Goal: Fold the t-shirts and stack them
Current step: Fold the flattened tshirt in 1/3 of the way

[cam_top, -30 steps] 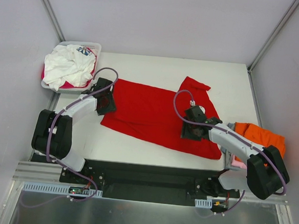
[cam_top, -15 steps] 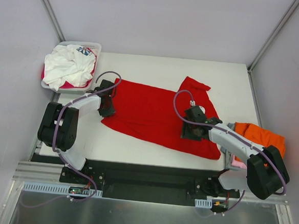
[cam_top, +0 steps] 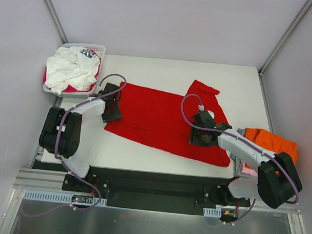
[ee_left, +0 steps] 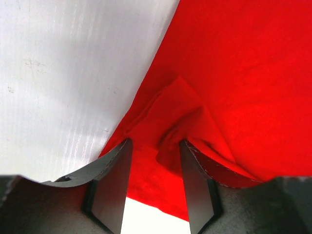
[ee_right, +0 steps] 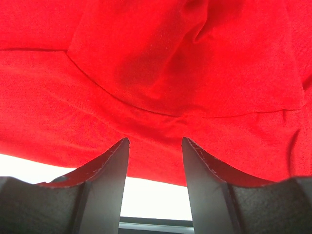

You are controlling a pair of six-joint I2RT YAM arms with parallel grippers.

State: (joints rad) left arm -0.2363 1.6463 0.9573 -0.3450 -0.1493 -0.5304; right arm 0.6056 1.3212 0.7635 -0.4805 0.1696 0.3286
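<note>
On the white table top (cam_top: 164, 75), centre: 1 plain bright red soft-cloth t-shirt (cam_top: 156, 117) (ee_left: 234, 73) (ee_right: 156, 58), laid flat, long axis running left to right, 1 short sleeve pointing to the far side near its right end, a long crease running along its near part

At the shirt's left edge: left gripper (cam_top: 111, 109) (ee_left: 155, 146), 2 black fingers (ee_left: 114, 180) held apart, tips down at the cloth, a small raised pucker of red cloth standing between them, not pinched; bare table showing just left of the edge in the left wrist view

Over the shirt's right half, close to its near edge: right gripper (cam_top: 202, 133) (ee_right: 155, 144), 2 fingers (ee_right: 109, 170) likewise apart, nothing clamped, a curved fold line of the red cloth lying just ahead of the tips

Far left corner: 1 white plastic slotted basket (cam_top: 99, 49), holding 1 crumpled white t-shirt with a blue-red print (cam_top: 68, 70) on top of magenta cloth (cam_top: 69, 91)

Right edge of the table, close beside the red shirt's body: 1 bunched orange t-shirt (cam_top: 272, 142), with a bit of pink cloth (cam_top: 246, 169) showing just beside it, partly hidden by the right arm
</note>
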